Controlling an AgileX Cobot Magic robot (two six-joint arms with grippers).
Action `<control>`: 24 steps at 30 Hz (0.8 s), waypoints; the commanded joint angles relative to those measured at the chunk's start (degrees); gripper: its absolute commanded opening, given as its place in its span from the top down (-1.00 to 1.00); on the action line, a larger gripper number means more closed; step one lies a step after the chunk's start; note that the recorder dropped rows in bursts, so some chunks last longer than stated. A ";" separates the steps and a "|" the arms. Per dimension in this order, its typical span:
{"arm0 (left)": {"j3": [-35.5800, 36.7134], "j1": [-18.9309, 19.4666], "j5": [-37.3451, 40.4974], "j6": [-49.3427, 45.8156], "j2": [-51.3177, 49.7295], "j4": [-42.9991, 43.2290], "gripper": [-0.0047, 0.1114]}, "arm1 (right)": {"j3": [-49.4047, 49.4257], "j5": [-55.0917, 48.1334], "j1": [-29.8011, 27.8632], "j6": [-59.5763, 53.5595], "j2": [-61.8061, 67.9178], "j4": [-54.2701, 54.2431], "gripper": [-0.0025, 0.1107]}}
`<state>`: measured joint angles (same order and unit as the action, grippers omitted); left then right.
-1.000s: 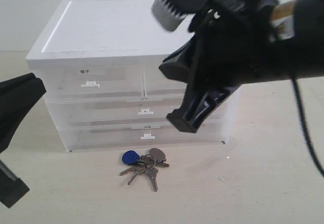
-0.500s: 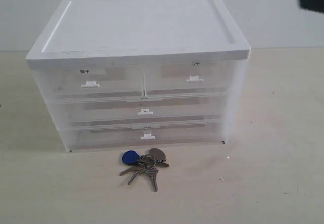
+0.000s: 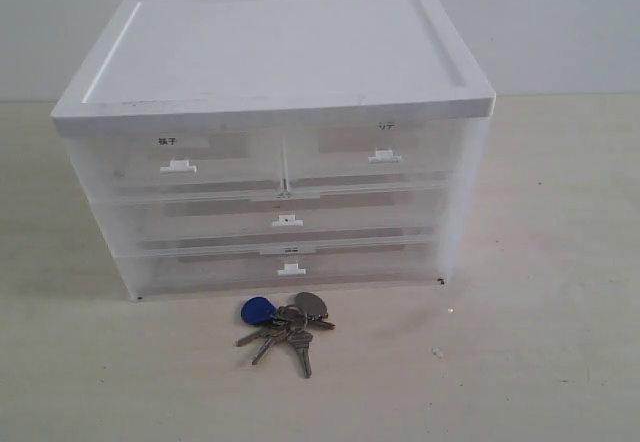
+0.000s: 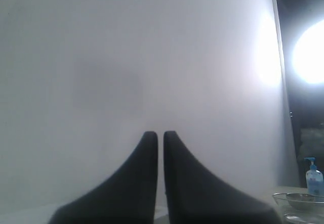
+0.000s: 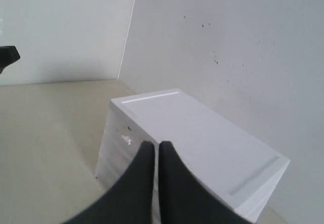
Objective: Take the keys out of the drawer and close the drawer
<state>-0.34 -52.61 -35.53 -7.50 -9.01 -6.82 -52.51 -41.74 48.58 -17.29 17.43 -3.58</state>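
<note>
You'll find the small bunch of silver metal keys (image 3: 285,324), with its blue teardrop fob and grey oval tag, lying on the pale beige tabletop (image 3: 540,362) at 6 o'clock from the white-topped translucent plastic cabinet (image 3: 270,52), just in front of its base. The full-width translucent bottom drawer (image 3: 200,267) sits flush and closed, its white tab handle (image 3: 291,269) at 12 o'clock from the keys. Your left gripper (image 4: 160,135) and right gripper (image 5: 156,147) both have their black jaws clenched together on nothing.
</note>
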 commanded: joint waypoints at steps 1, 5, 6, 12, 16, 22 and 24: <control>0.34 -0.27 1.58 0.46 2.04 0.25 0.84 | -0.16 -1.04 0.01 0.49 -2.51 -2.43 0.96; 0.34 -0.27 1.10 0.46 2.37 0.38 0.84 | -0.16 -1.04 0.01 0.49 -3.06 -2.54 0.96; 0.34 -0.27 1.30 0.46 2.37 0.38 0.84 | -0.16 -1.04 0.01 0.49 -3.06 -2.54 0.96; 0.34 -0.27 1.30 0.46 2.37 0.38 0.84 | -0.16 -1.04 0.01 0.49 -3.06 -2.54 0.96; 0.34 -0.27 1.33 0.46 2.37 0.38 0.84 | -0.16 -1.04 0.01 0.49 -3.06 -2.54 0.96; 0.34 -0.27 1.33 0.46 2.37 0.38 0.84 | -0.16 -1.04 0.01 0.49 -3.06 -2.54 0.96; 0.34 -0.27 1.33 0.46 2.37 0.38 0.84 | -0.16 -1.04 0.01 0.49 -3.06 -2.54 0.96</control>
<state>-0.31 -52.61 -34.51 -7.50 -6.88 -6.55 -52.51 -42.75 48.58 -17.14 14.70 -6.12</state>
